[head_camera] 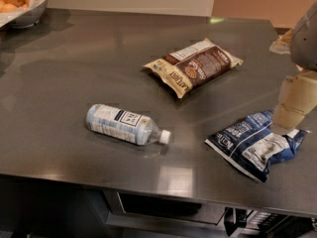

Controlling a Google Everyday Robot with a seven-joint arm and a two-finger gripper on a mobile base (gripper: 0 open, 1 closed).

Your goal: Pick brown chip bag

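The brown chip bag [194, 66] lies flat on the dark grey counter [64, 68], right of the middle and towards the back, with its dark brown middle, tan ends and white label panel facing up. My gripper [291, 114] hangs at the right edge of the view. It is above the top right corner of the dark blue and white snack bag [255, 144], well to the right of the brown bag and nearer the front. It holds nothing that I can see.
A clear water bottle [126, 124] with a white cap lies on its side at the front middle. A white bowl of oranges [21, 1] stands at the back left corner. The counter's front edge runs along the bottom.
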